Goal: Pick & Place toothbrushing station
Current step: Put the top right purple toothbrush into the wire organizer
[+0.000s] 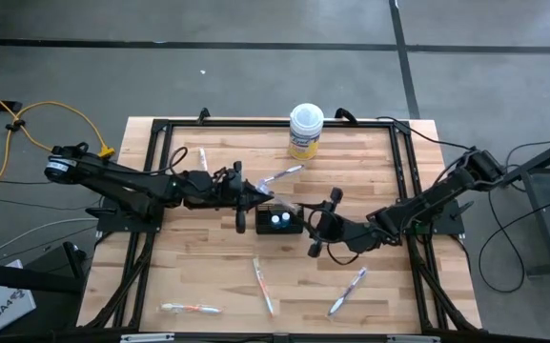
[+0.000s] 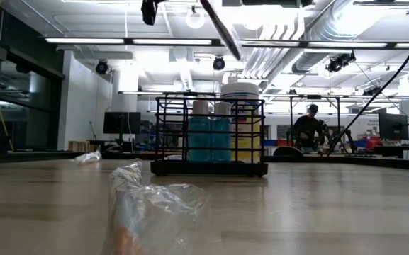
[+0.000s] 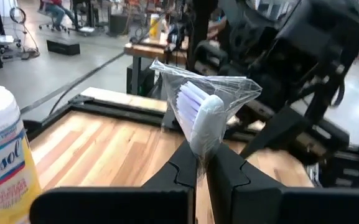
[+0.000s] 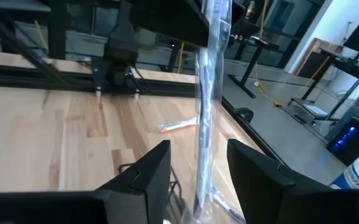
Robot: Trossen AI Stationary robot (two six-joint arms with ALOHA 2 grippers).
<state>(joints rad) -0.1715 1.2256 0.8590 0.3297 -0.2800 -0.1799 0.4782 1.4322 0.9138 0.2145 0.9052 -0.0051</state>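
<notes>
At the lower centre of the low view, nearest the camera, a wrapped toothbrush (image 2: 151,212) is seen lying on the wooden table (image 1: 208,276). In the high view three wrapped toothbrushes are scattered along the bottom of the frame: one at lower left (image 1: 191,308), one at lower centre (image 1: 263,285) and one at lower right (image 1: 347,291).

In the centre of the high view the black wire-mesh holder (image 1: 281,221) is found standing upright, with two teal white-capped tubes (image 2: 209,131) inside it. The left gripper (image 1: 255,200) is placed just left of the holder, its fingers (image 3: 182,171) pressed together on a plastic-wrapped toothbrush (image 3: 201,115) that is held up above the holder. The right gripper (image 1: 318,229) is placed just right of the holder, its fingers (image 4: 151,168) spread apart on either side of that hanging wrapper without closing on it.

Towards the top of the high view, a further toothbrush (image 1: 284,174) is seen, another (image 1: 202,158) at upper left, and the white-lidded yellow tub (image 1: 305,131) at the table's far edge.
</notes>
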